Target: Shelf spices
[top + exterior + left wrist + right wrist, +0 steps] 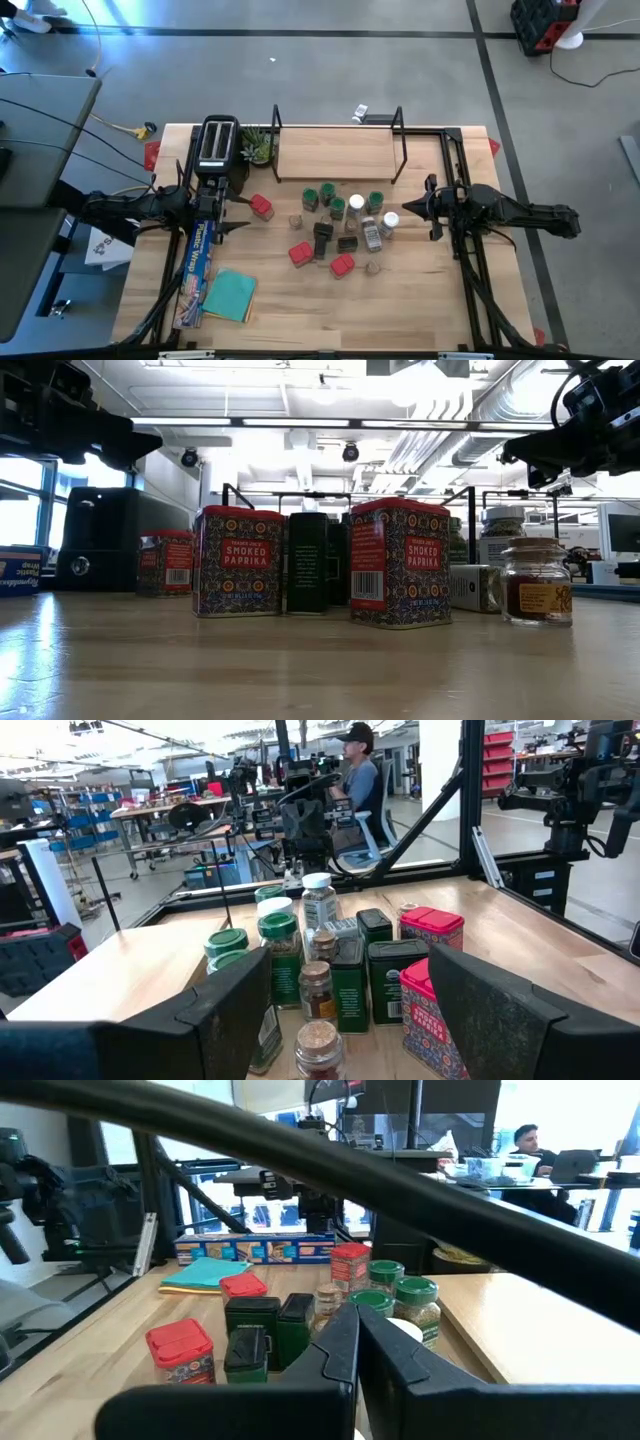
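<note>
High view shows us the spices (pixel 340 222) clustered mid-table, between our wide-spread left gripper (pixel 235 200) and our right gripper (pixel 410 208), whose fingers are pinched together, touching nothing.

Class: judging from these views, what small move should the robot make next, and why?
Probably lower the right gripper onto the nearest white-lidded clear jar. Its fingers look shut, so it should open first. The low wooden shelf with black wire frame holds no spices, and both grippers hover empty beside the cluster.
</note>
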